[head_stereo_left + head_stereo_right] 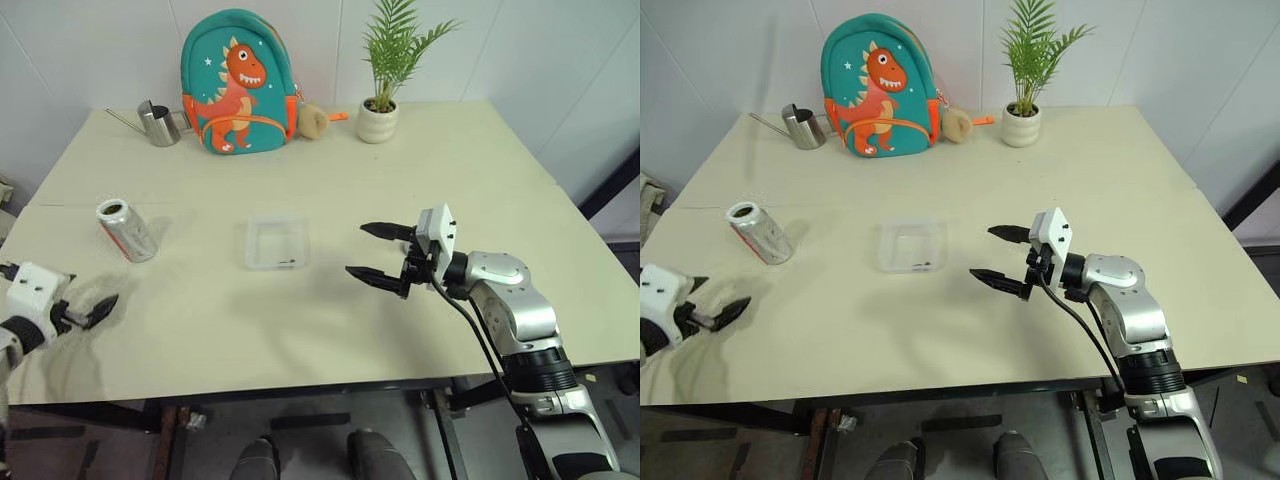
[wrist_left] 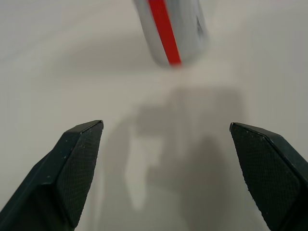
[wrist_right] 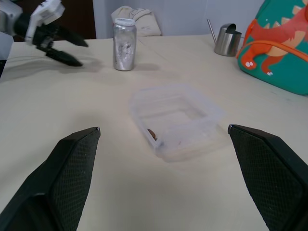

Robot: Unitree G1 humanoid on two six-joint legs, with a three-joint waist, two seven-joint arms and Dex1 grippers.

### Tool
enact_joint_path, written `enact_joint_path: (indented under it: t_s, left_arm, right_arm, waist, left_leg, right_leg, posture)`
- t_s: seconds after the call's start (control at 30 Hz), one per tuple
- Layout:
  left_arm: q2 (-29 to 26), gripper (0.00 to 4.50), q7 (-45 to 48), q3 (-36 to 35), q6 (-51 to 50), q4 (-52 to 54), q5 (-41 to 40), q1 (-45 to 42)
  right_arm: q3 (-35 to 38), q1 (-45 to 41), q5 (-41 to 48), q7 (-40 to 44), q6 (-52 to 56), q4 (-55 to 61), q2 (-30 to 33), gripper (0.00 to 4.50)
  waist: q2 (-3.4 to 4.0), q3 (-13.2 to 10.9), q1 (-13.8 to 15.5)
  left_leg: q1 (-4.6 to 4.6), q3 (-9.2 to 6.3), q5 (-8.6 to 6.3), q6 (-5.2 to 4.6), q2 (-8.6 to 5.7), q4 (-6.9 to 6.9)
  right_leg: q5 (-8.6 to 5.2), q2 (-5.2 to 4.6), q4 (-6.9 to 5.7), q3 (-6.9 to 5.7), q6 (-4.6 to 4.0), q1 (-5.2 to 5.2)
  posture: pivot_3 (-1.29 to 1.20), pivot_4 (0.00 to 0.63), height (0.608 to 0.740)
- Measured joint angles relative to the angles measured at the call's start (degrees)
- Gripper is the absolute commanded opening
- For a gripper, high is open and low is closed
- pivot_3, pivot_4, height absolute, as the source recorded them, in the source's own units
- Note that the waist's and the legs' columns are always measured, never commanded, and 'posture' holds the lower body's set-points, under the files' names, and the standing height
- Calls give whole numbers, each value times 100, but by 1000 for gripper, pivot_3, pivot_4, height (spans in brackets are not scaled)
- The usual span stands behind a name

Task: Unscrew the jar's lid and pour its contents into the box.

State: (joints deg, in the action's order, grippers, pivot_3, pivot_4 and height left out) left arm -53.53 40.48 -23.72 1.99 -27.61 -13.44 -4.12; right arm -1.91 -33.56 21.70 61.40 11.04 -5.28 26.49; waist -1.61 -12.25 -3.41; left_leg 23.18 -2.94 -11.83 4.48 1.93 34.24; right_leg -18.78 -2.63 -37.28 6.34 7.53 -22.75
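Observation:
The jar is a silvery cylinder with a red stripe and a white rim. It stands on the table at the left, its mouth uncovered. The lid is out of view. The box, a shallow clear tray, lies mid-table with a small brown bit of contents inside. My left gripper hovers open near the table's front left corner, nearer than the jar, with nothing between its fingers. My right gripper is open just right of the box, pointing left toward it, empty.
Along the far edge stand a steel watering can, a teal dinosaur backpack, a beige plush and a potted plant. The table's front edge runs just below both grippers.

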Motion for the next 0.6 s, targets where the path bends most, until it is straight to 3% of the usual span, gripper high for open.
enact_joint_path:
  t_s: [0.2, 0.4, 0.6]
  left_arm:
    - [7, 4490, 839, -85, 460, 1510, -318, 698]
    - [294, 4490, 1158, 488, -341, 3136, -1105, -90]
    - [383, 4490, 1206, 815, -1046, 3429, -1316, -455]
  right_arm:
    - [37, -170, -14, 158, -103, -400, 144, 4500]
    - [128, -214, -10, 375, -87, -599, 599, 4500]
    - [261, -236, -3, 518, -76, -640, 867, 4500]
  waist:
    - [1, 0, 58]
    - [0, 0, 92]
    - [3, -2, -96]
  left_leg:
    - [2, 2, -1, 1, 8, -22]
    - [6, 10, -5, -6, 6, -20]
    - [2, 12, -11, -16, 13, -21]
  right_leg:
    - [-7, 0, 22, -6, -15, -3]
    - [3, 0, 40, 1, 2, 3]
    - [2, 12, 36, 6, 3, 0]
  posture:
    - [0, 150, 740]
    - [0, 150, 740]
    - [0, 150, 740]
